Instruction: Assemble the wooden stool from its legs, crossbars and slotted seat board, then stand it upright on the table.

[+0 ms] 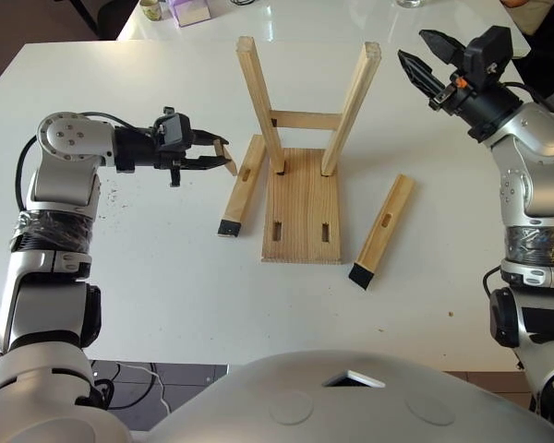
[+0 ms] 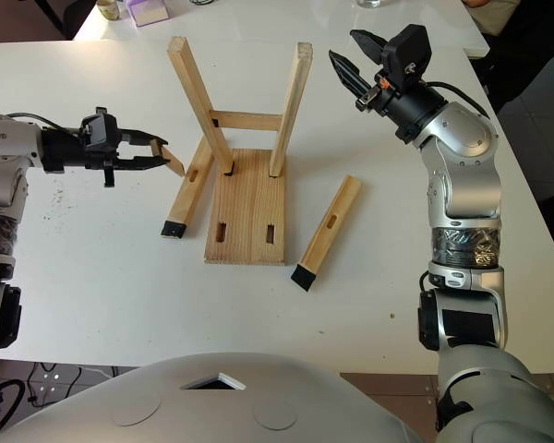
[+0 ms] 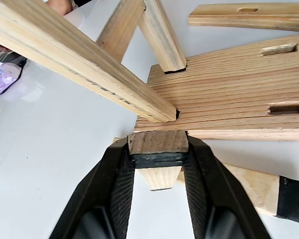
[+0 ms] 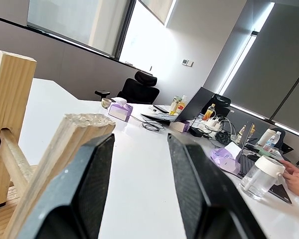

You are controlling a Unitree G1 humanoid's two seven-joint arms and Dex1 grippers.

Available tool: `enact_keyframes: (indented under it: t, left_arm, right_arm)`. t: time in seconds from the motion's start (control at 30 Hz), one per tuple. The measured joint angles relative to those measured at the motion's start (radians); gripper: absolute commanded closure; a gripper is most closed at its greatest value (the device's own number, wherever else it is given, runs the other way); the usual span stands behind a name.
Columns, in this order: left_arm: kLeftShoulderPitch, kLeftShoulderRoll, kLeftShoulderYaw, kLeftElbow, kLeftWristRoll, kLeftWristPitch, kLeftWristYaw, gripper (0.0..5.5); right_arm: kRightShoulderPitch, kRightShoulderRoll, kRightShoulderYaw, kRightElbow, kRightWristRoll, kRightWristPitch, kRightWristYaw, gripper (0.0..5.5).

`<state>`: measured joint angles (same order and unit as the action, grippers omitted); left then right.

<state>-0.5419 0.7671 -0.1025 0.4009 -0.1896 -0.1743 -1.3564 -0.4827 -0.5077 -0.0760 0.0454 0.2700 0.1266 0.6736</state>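
The slotted seat board (image 1: 303, 220) lies flat mid-table. Two legs (image 1: 260, 101) (image 1: 351, 106) stand in its far slots, leaning apart and joined by a crossbar (image 1: 305, 120). One loose leg (image 1: 243, 185) lies along the board's left side, another (image 1: 383, 231) to its right. My left gripper (image 1: 217, 155) hovers just left of the left loose leg, shut on a short wooden crossbar (image 3: 158, 144) whose end sticks out past the fingers. My right gripper (image 1: 414, 46) is open in the air, right of the right standing leg's top (image 4: 60, 149), nothing between its fingers.
A purple box (image 1: 189, 9) and a cup (image 1: 150, 9) stand on the neighbouring table beyond the far edge. Bare white tabletop lies in front of the board and at both sides.
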Motion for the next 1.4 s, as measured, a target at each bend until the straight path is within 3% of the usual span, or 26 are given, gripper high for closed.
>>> enact_keyframes:
  t: [1.4]
  left_arm:
    - [0.034, -0.024, -0.003, -0.118, -0.022, 0.021, -0.018, 4.17]
  right_arm:
    - [0.008, 0.013, 0.019, -0.001, 0.000, -0.005, 0.014, 3.54]
